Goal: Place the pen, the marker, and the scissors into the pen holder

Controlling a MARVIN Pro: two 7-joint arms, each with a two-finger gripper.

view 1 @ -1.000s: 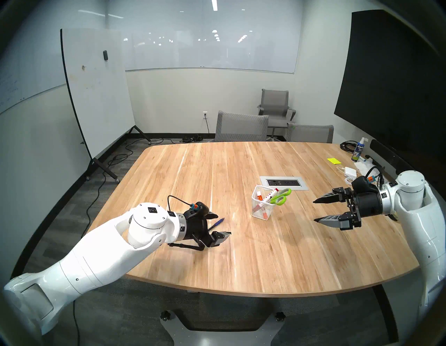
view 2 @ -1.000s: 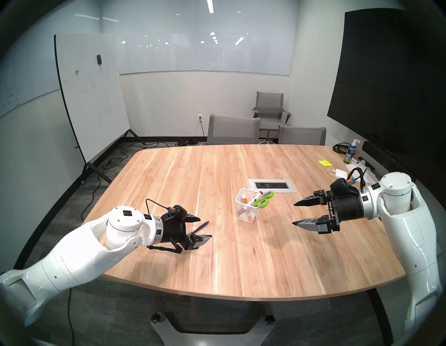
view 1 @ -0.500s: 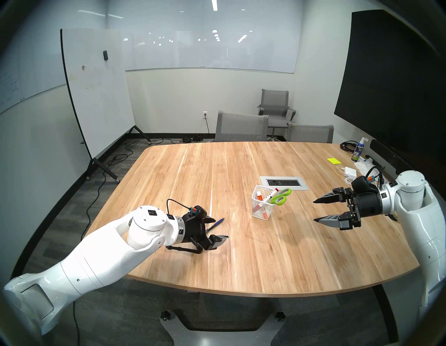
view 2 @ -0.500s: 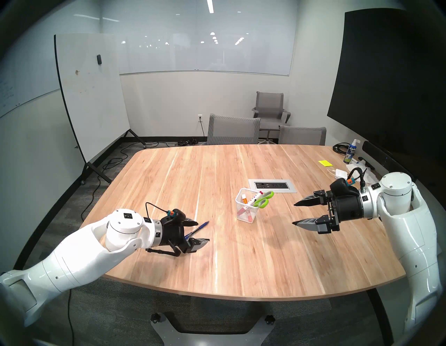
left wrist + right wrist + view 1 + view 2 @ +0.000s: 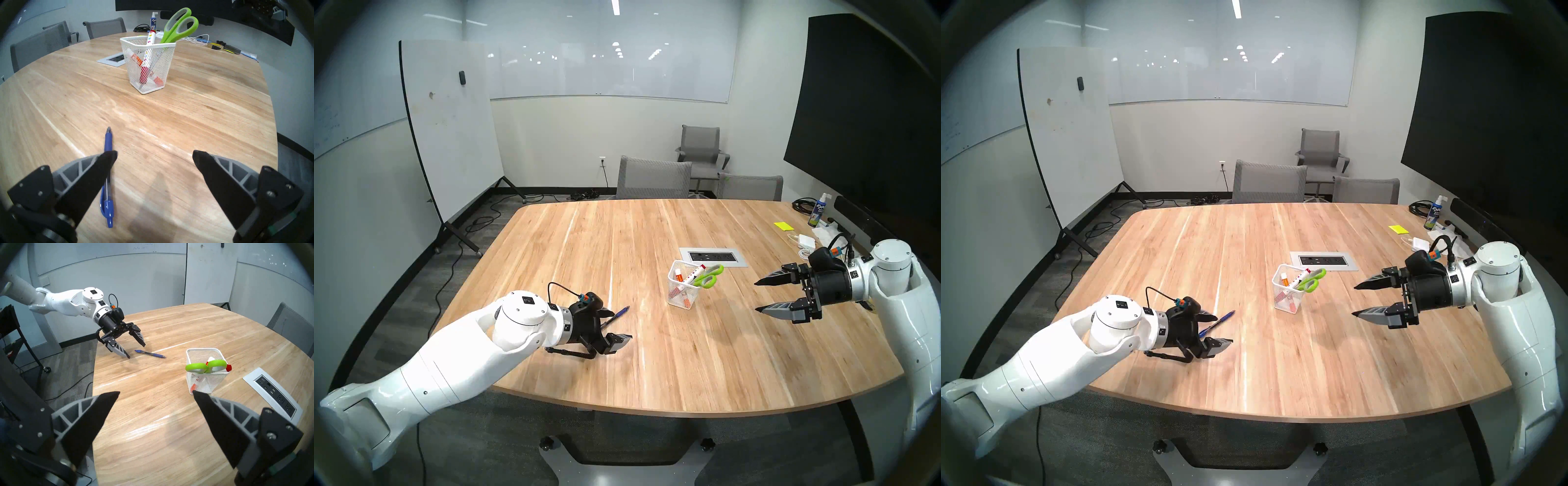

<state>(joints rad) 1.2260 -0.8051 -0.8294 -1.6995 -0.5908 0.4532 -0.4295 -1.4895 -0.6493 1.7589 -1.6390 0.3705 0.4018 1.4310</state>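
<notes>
slim blue ballpoint pen [image 5: 107, 176] lay flat on wooden table [image 5: 186, 118], btwn fingers of black left gripper [image 5: 154, 156], under one finger; jaws wide, holding nothing. right gripper [image 5: 757, 295] also wide, empty.

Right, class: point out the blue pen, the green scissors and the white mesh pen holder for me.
pen [image 5: 108, 142]: left wrist view, on the blue grip near its tip.
scissors [image 5: 178, 25]: left wrist view, on the green handle loops.
pen holder [image 5: 149, 79]: left wrist view, on its mesh front wall.

Table [image 5: 653, 339]: pale wood planks, smooth satin sheen. Pen holder [image 5: 149, 67]: white-coated wire mesh. Scissors [image 5: 178, 25]: matt green plastic loops. Pen [image 5: 108, 142]: glossy blue plastic.
</notes>
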